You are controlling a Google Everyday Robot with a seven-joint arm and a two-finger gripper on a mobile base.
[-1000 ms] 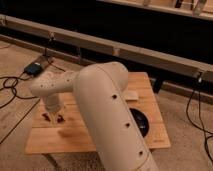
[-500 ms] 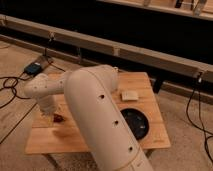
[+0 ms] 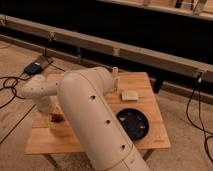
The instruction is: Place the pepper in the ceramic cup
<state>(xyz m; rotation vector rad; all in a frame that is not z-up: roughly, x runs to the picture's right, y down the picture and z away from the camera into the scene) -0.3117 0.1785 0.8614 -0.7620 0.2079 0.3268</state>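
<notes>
Bulky smooth white arm has swung left since the earlier frame; gripper [image 3: 56,115] sits low over the left side of the pale wooden table [image 3: 45,142], at the small dark red pepper [image 3: 59,119]; claw state cannot tell. Small white cylindrical ceramic cup [image 3: 114,73] stands at the far edge, well apart.

Gripper [image 3: 55,116] low over wooden table [image 3: 150,136], left side

Arm blocks mid-table; left end murky.
The bulky white robot arm [image 3: 95,122], cut off at the near edge, covers the middle of the pale wooden table [image 3: 150,107] and the left rim of the round black bowl [image 3: 136,125]. At left, the gripper [image 3: 55,116] blurs into the small dark red pepper [image 3: 58,119]; contact unreadable.
</notes>
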